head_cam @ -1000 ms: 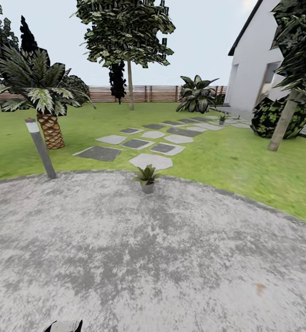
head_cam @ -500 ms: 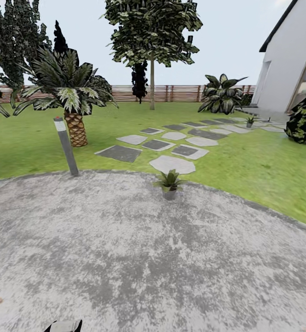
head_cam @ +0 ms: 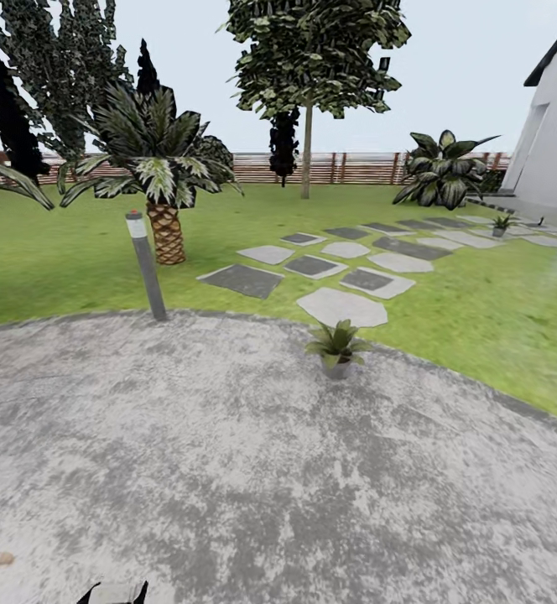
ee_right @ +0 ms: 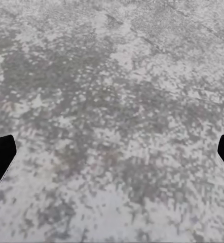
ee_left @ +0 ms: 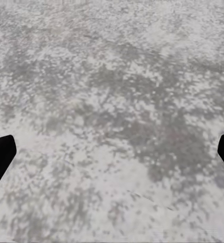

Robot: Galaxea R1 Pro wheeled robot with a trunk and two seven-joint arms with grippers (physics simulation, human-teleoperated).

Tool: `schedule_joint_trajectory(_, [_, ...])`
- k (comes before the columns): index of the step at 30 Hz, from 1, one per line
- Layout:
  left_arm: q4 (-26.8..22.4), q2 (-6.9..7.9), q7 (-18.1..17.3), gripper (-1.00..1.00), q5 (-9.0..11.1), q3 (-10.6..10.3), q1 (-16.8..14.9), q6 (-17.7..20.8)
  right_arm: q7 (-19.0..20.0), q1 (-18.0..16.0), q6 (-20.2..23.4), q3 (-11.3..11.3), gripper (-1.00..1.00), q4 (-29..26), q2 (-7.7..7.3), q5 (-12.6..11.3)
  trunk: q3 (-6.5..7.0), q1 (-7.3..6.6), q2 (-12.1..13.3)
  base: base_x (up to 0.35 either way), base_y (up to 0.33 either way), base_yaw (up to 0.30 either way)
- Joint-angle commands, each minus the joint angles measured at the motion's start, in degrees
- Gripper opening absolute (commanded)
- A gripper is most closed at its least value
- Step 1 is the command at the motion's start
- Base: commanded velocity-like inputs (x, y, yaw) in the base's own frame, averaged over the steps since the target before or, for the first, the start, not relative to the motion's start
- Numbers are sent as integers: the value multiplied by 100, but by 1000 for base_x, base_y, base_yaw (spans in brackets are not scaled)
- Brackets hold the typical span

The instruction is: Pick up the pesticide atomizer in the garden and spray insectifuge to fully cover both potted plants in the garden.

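Observation:
A potted plant (head_cam: 337, 346), a low rosette of pointed green leaves in a small dark pot, stands at the far edge of the round grey patio (head_cam: 228, 470) in the garden. Far off at the right, a second small potted plant (head_cam: 502, 223) sits on the stepping stones near the house. The pesticide atomizer is out of view. My left gripper (ee_left: 112, 157) hangs open above bare grey paving, its dark fingertips (ee_left: 0, 154) at the picture's sides. In the same way my right gripper (ee_right: 112, 157) is open over the paving, with nothing between its fingertips (ee_right: 0, 152).
A tall grey bollard lamp (head_cam: 147, 265) stands at the patio's far left edge, with a palm (head_cam: 163, 180) behind it. Flat stepping stones (head_cam: 342, 307) lead across the lawn toward the white house (head_cam: 555, 143). A wooden fence (head_cam: 354, 168), a tree and a large leafy bush (head_cam: 443, 169) close the back.
The whole head view has shifted to the right, so the camera has turned left. The plants, lamp and stones keep their places relative to each other.

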Motion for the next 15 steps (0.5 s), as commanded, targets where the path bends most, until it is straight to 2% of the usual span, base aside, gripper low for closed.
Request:
schedule_joint_trajectory(1, [7, -4, -76, 100, 1, 47, -4, -13, -19, -2, -16, -15, 100, 4, -2, 61, -5, 2, -2, 335, 30, 12])
schedule_joint_trajectory(15, [11, 7, -120, 100, -16, 45, -4, -13, -16, -3, -12, -13, 100, 9, -19, 71, -6, 2, -2, 336, 88, 2])
